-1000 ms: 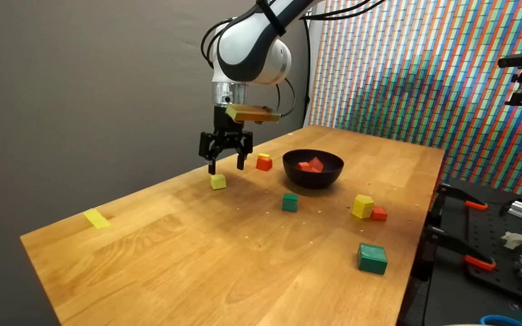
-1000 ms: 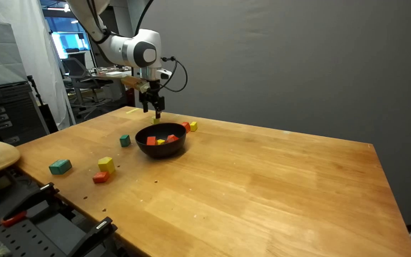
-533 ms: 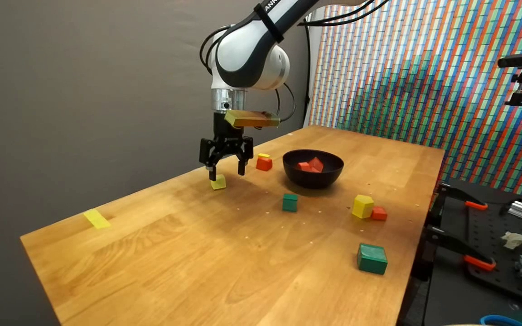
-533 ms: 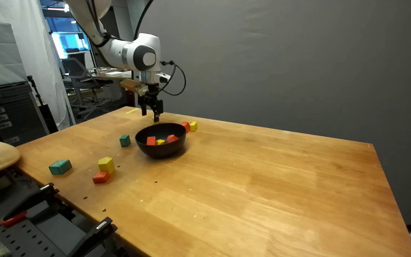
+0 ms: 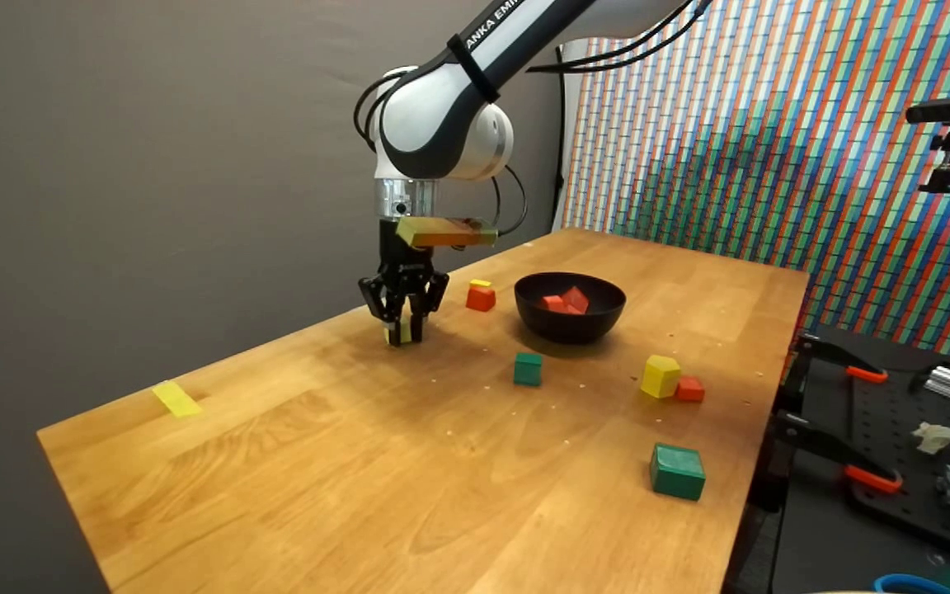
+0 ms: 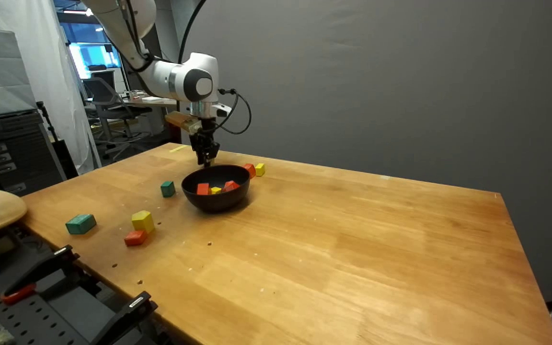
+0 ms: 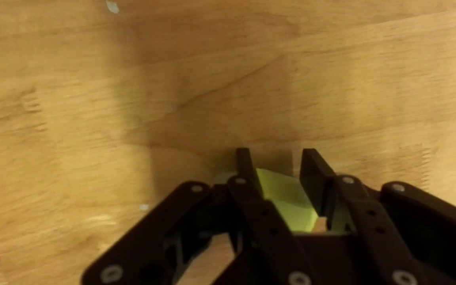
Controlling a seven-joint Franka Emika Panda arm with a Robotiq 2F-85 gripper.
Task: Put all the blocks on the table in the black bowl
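My gripper is low over the table, its fingers narrowed on a yellow block that sits turned between them in the wrist view. The black bowl holds red blocks and a yellow block. Between gripper and bowl, at the back, are a red block and a yellow block. A small green block rests in front of the bowl. Farther forward are a yellow block touching a red block, and a larger green block.
A flat yellow strip lies near the table's end. The grey wall runs close along the back edge. Black clamps with red-orange tips grip a dark side bench along the opposite edge.
My gripper has come down over the yellow block, and its fingers have moved from wide apart to close together around it. The other blocks and the bowl have not moved.
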